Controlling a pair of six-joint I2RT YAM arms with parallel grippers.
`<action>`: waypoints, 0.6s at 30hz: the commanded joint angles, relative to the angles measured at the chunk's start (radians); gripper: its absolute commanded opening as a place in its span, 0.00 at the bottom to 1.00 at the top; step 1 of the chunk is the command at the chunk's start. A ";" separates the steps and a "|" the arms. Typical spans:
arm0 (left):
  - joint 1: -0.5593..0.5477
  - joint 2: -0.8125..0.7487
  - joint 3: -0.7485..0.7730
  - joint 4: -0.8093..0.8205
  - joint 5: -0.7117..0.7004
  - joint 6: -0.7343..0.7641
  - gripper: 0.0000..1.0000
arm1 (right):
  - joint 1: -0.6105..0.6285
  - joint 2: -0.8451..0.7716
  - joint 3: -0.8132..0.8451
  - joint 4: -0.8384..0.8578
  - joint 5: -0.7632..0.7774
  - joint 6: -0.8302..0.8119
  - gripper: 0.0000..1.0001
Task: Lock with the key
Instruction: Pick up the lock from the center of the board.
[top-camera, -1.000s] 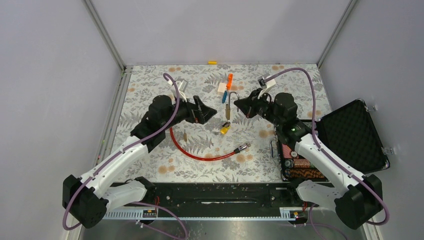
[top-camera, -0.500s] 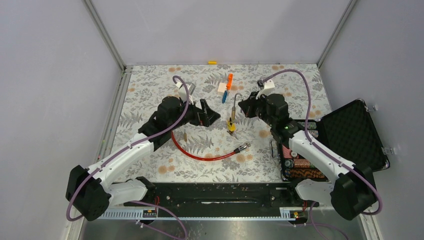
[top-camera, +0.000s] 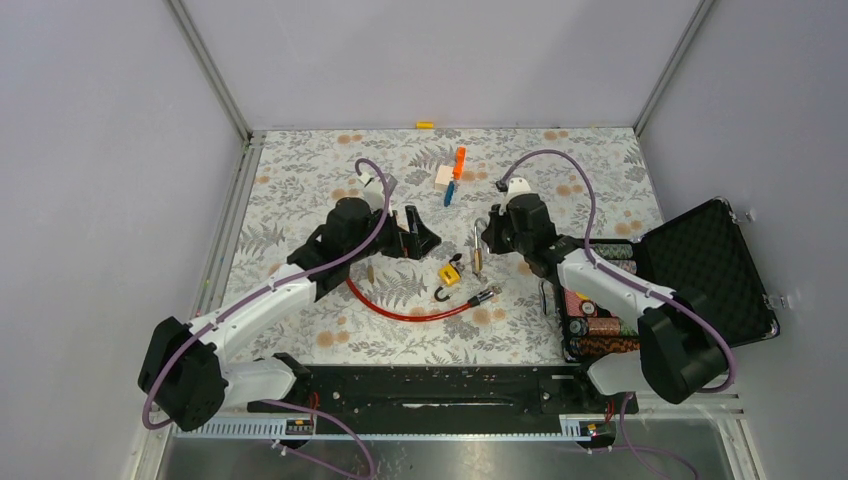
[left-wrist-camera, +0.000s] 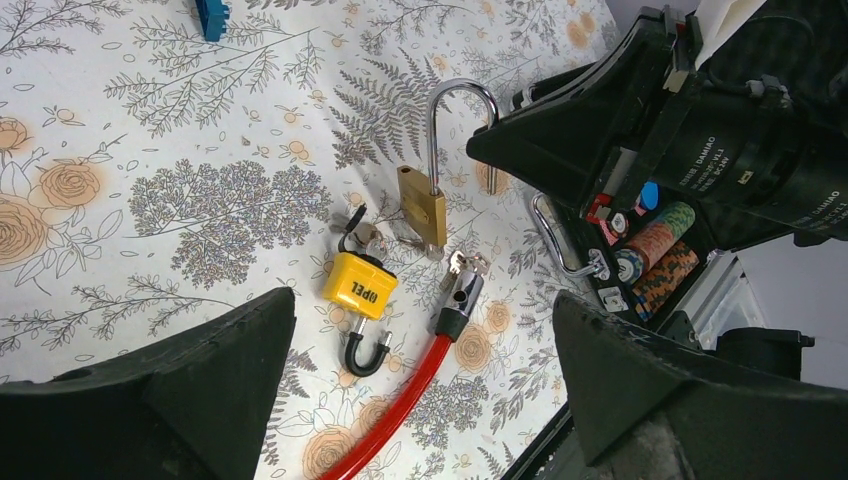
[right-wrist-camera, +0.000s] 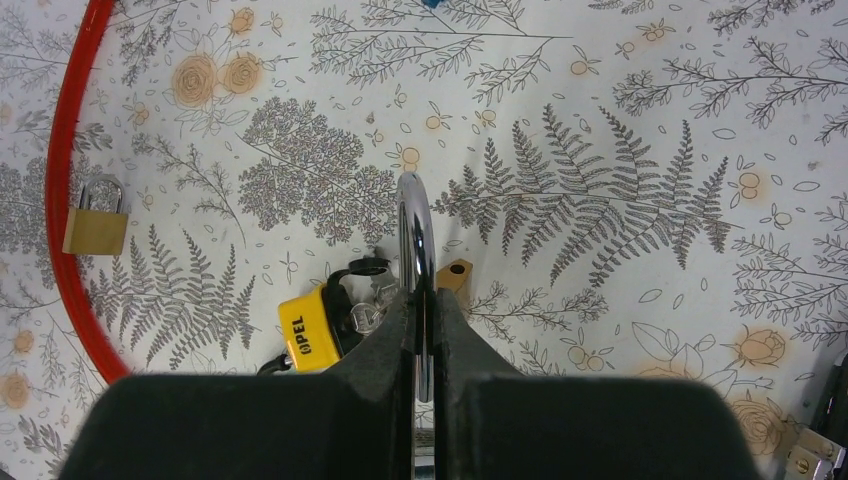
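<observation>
The right end effector (right-wrist-camera: 421, 312) holds the brass padlock (right-wrist-camera: 455, 273).

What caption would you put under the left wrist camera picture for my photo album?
Right gripper holds a brass padlock by its open shackle beside a yellow padlock and red cable.

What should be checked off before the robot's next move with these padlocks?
1. Right hand clamped on the brass padlock by its shackle: ok.
2. Left hand open, holding nothing: ok.
3. Shackle's free end out of the padlock body: ok.
4. Keys in view, lying beside the yellow padlock: ok.
5. Whether those keys fit the brass padlock: cannot tell.
</observation>
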 joint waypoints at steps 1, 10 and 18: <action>-0.005 0.000 0.001 0.047 -0.018 -0.003 0.99 | 0.001 -0.016 0.078 0.011 -0.036 -0.011 0.00; -0.032 0.004 0.023 0.097 0.064 0.034 0.99 | 0.001 -0.162 0.173 -0.045 -0.101 0.121 0.00; -0.149 0.037 0.123 0.132 -0.110 0.111 0.99 | 0.001 -0.290 0.200 -0.029 -0.104 0.383 0.00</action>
